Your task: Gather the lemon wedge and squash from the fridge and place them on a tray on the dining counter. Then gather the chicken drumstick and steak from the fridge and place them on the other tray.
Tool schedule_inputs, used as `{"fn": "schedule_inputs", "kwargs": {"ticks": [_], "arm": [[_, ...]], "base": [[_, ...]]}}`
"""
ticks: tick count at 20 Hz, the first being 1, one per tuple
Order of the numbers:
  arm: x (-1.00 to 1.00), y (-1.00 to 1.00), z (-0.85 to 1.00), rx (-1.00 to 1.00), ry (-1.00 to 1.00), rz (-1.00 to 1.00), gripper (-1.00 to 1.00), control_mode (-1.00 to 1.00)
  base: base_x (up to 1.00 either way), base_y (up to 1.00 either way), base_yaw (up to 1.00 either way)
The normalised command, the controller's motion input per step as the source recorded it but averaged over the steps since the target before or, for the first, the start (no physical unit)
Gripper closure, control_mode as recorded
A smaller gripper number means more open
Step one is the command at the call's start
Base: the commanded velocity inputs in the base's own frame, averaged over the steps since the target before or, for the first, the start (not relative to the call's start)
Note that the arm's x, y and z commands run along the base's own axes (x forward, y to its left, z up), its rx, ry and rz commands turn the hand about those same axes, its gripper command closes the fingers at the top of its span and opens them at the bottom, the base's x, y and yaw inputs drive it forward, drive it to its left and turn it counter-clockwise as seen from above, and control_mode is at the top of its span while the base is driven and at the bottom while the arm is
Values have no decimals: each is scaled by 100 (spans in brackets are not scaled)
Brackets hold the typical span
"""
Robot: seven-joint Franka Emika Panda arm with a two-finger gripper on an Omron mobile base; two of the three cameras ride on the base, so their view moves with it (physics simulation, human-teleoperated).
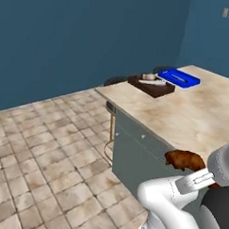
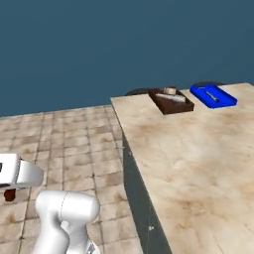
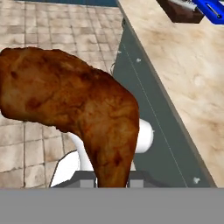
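Simulated kitchen, marble-topped dining counter (image 2: 198, 158), tiled floor (image 1: 44, 146), blue wall (image 1: 82, 35), two trays (image 2: 171, 101)

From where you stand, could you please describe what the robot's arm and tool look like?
The arm is glossy white with rounded, tube-like segments, and a dark, nearly black joint section shows at the lower right of the left base view. A white rounded link shows in the right base view. No cables are visible. The tool's details are hidden.
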Motion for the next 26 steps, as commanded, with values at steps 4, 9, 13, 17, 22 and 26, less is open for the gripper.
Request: {"fn": "schedule_inputs", "kwargs": {"ticks": [4,9,13,17,22,26], "arm": [[0,0,0,0,0,0,100,100],[0,0,0,0,0,0,100,100],[0,0,0,0,0,0,100,100],[0,0,0,0,0,0,100,100],[0,0,0,0,0,0,100,100],[0,0,0,0,0,0,100,100]], "base": [[80,65,-40],[77,64,-40],[70,64,-40],[58,65,-41],[44,63,-41],[31,58,-42]]}}
